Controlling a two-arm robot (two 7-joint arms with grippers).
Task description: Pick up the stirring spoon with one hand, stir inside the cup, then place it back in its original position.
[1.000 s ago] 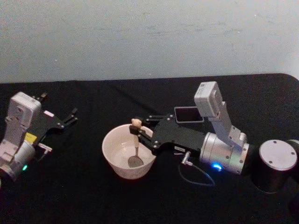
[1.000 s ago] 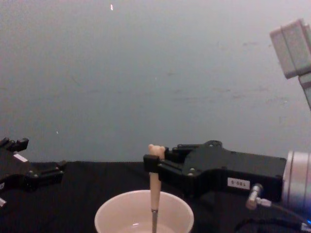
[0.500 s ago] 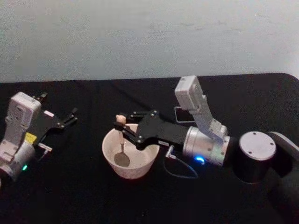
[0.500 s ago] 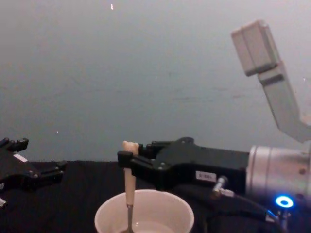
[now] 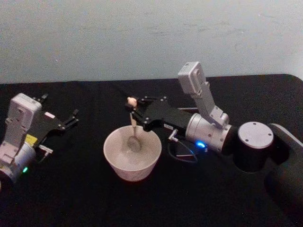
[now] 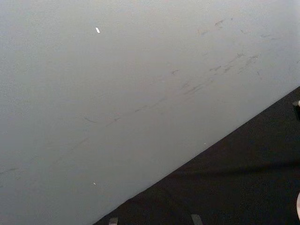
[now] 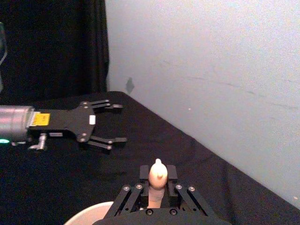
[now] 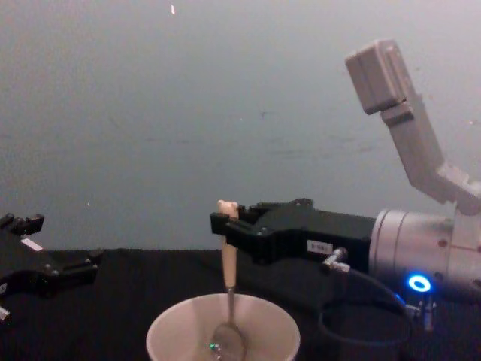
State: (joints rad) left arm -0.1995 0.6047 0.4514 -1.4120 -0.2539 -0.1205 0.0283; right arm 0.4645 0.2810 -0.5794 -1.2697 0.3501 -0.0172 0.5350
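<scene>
- Position of the cup (image 5: 135,169): upright on the black table (image 5: 71,194), near the middle of the work area, between the two arms.
- Cup is wide, round and cream-pink, with a thin rim. Interior looks pale. Contents: cannot tell.
- The right gripper (image 5: 134,110) reaches in from the right and hangs above the cup's far rim, with the arm lying roughly level over the table.
- Its fingers are closed tight on the stirring spoon (image 5: 133,124), pinching the beige handle just under the small bear head. The head pokes out above the fingertips, as the right wrist view shows.
- Spoon hangs close to upright, handle top leaning slightly toward the back wall (image 5: 142,38).
- The thin neck drops below the rim and the shiny metal bowl sits inside the cup, toward its far side in the head view and low and central in the chest view.
- Contact between spoon bowl and cup floor: cannot tell.
- The left gripper (image 5: 71,119) is parked well apart at the table's left side, low over the cloth and pointing toward the middle.
- Its fingers are spread wide with nothing between them.
- The left wrist view gives the grey wall and a strip of black table.
</scene>
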